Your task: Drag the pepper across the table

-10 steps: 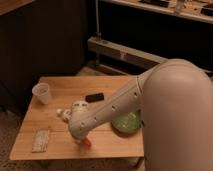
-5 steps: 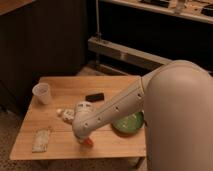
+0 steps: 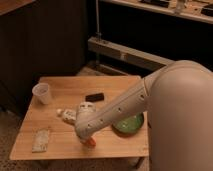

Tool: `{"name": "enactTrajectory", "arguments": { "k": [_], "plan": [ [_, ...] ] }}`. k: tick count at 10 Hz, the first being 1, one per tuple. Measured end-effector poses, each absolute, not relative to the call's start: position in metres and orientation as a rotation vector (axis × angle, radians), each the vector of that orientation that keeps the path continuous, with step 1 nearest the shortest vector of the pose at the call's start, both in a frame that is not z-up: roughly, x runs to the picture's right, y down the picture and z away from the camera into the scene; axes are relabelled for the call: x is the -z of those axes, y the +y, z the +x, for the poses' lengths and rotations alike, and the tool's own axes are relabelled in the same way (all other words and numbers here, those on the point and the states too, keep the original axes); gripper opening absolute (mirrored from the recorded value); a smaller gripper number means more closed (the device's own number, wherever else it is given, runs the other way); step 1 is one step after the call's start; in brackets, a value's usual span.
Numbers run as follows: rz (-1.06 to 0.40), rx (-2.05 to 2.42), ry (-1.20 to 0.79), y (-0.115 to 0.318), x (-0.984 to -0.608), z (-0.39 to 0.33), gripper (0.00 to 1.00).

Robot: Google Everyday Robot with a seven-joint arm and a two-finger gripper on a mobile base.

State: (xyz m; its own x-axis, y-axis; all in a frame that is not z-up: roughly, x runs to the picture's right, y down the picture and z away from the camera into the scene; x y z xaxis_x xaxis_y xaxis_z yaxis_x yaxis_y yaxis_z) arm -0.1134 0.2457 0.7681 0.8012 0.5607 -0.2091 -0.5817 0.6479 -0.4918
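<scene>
Where gripper (image 3: 86, 138) reaches table (image 3: 60, 145) front, pepper (image 3: 90, 142) in its grip.

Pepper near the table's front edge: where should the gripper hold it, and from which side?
Across the middle of the small orange-red pepper, from above. It is already held in the shut gripper, and only its tip shows beneath the fingers.

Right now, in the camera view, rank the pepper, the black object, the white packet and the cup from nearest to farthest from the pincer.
The pincer is low over the table's front edge.
1. Pepper, right at the pincer, just under the arm's end.
2. Black object, behind it, mid-table.
3. White packet, front left, about as near as the black object; too close to call.
4. Cup, far left corner.
</scene>
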Motion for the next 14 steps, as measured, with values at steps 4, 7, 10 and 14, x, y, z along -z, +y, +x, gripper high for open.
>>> {"name": "enactTrajectory", "arguments": {
  "k": [4,7,10,14],
  "plan": [
    [-0.566,-0.675,0.053,0.246,-0.771,-0.102,0.0],
    [-0.562,-0.692,0.061,0.245,-0.772,-0.096,0.0],
    [-0.552,-0.717,0.076,0.244,-0.773,-0.087,0.0],
    [-0.537,-0.737,0.075,0.241,-0.771,-0.081,0.0]
  ]
}}
